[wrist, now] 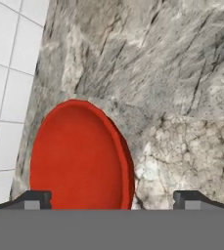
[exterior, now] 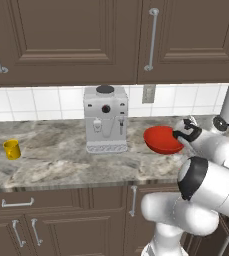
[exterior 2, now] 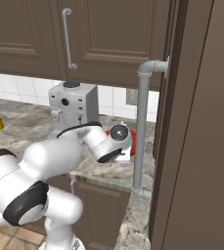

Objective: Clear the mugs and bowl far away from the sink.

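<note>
Tool (wrist: 113,199) open wide above glossy red shallow bowl (wrist: 79,155) on marble bench (wrist: 182,97); plain yellow mug (exterior: 11,149) well apart

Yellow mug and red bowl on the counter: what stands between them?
In the left base view, the grey coffee machine stands between the yellow mug and the red bowl; the rest of that stretch is bare marble counter.

arm (exterior: 206,185): reaching forward, bent | fingers (wrist: 35,199): spread wide, nothing held
</note>
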Available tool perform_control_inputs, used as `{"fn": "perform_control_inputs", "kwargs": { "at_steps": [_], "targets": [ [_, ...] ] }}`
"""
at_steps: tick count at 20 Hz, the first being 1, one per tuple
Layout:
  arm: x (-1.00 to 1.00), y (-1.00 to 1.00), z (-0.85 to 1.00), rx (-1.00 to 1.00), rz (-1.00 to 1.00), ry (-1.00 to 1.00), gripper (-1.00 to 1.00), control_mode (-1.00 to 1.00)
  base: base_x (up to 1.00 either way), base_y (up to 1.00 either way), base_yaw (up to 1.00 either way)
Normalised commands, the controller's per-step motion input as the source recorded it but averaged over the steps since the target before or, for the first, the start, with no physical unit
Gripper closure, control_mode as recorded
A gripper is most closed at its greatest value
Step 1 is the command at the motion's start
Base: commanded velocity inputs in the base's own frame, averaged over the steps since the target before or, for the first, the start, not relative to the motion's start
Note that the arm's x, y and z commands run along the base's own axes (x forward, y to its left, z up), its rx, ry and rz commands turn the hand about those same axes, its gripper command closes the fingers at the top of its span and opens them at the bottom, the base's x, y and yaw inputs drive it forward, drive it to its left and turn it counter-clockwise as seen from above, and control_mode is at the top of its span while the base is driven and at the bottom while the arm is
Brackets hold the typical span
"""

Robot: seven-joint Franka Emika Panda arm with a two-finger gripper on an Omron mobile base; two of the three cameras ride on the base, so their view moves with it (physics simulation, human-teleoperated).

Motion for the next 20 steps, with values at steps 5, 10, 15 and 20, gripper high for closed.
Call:
{"fn": "perform_control_inputs", "kwargs": {
  "at_steps": [5,10,15,20],
  "targets": [
    [-0.72,0.26,0.45,-0.01,0.00,-0.01,-1.00,-1.00,0.00,0.00,0.00],
    [-0.84,0.36,0.44,0.00,0.00,0.00,-1.00,-1.00,0.00,0.00,0.00],
    [-0.91,0.39,0.53,-0.01,0.00,0.00,-1.00,-1.00,0.00,0.00,0.00],
    [-0.93,0.30,0.69,0.00,0.00,0.04,-1.00,-1.00,0.00,0.00,0.00]
  ]
}}
